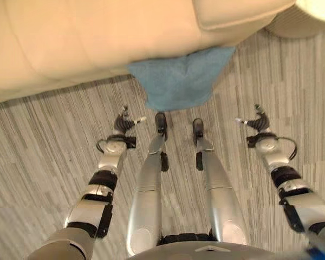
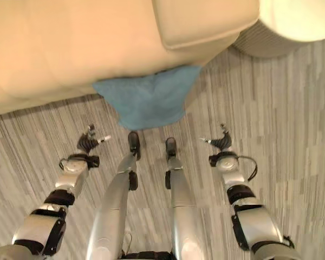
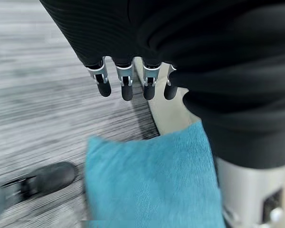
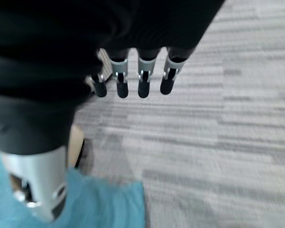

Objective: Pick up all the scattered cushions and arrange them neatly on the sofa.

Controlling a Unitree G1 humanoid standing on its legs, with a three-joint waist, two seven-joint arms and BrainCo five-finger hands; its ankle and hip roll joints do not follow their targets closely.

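The cushion (image 1: 180, 81) is plain teal-blue; the sofa (image 1: 92, 38) is cream, without pattern; the floor (image 1: 38, 151) is grey, streaked in narrow light and dark strips; a pale ribbed object (image 2: 271, 43) stands beside the sofa.

From the head we look steeply down; both wrist views, low and close, share the blue cushion (image 1: 179, 81).

Warm bright light, soft blurred edges
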